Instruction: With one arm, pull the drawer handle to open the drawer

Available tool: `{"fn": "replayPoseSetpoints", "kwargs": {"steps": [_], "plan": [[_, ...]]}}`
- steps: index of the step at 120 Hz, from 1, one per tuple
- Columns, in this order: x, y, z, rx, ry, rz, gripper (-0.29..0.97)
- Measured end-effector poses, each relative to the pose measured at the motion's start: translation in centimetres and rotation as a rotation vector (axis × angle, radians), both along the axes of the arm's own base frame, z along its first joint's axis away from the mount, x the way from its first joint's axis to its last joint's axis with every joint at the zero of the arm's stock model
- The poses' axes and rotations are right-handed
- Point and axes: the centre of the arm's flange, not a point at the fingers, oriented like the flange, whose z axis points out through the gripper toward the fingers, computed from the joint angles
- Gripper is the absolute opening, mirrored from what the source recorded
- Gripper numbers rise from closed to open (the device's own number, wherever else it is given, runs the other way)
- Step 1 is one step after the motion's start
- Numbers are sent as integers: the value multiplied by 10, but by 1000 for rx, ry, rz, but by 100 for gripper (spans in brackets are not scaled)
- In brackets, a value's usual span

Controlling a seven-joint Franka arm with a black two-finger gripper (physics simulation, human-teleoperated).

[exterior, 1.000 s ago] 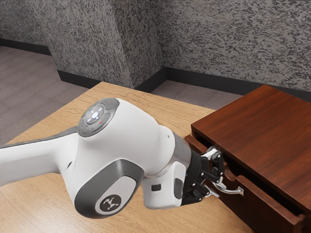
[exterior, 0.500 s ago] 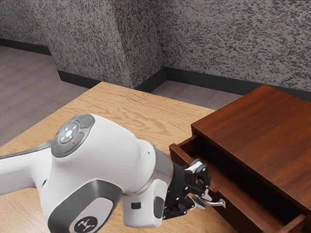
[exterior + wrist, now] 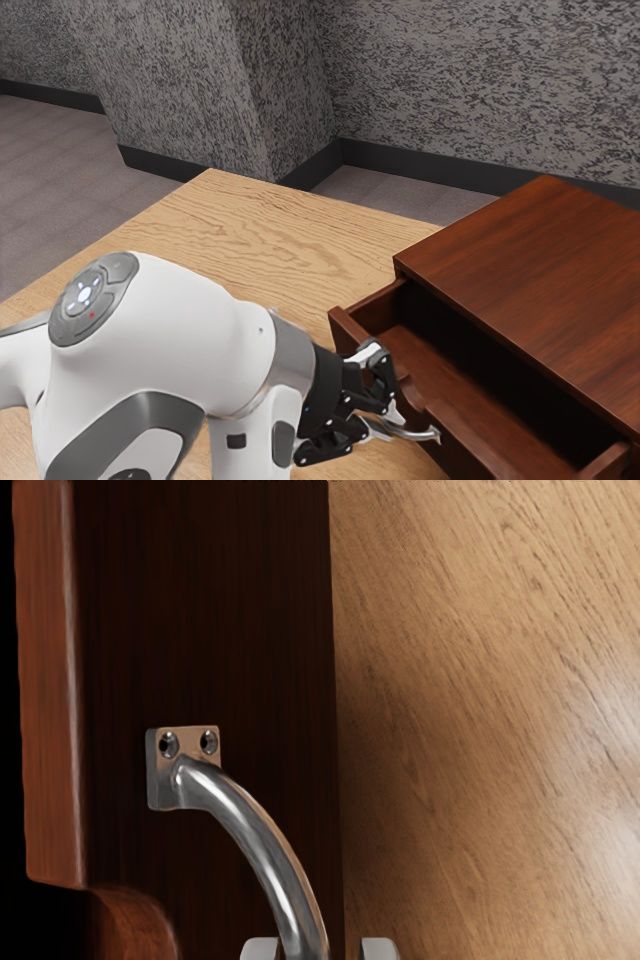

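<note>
Grip check: black two-finger gripper [image 3: 387, 421] pinches curved silver metal handle [image 3: 418, 434] from both sides. Dark red-brown wooden drawer [image 3: 445, 388] sits at exterior view's 5 o'clock, sticking out toward 8 o'clock from matching wooden cabinet [image 3: 530, 270] on light wood-grain table [image 3: 250, 235].

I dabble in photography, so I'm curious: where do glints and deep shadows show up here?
Wrist view: a bright glint runs along the curved metal handle, and the table has a soft sheen. Exterior view: the recess above the open drawer is in deep shadow.
</note>
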Motion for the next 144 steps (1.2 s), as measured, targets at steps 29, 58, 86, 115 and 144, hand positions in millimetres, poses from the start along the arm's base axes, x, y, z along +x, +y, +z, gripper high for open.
{"fn": "replayPoseSetpoints", "kwargs": {"steps": [29,58,86,115,144], "plan": [[-9,5,0,-7,1,-1,1],[-17,10,-4,-6,3,1,1],[-27,10,-6,0,3,-7,1],[-38,14,-7,6,2,-7,1],[-52,15,-9,11,0,-15,1]]}}
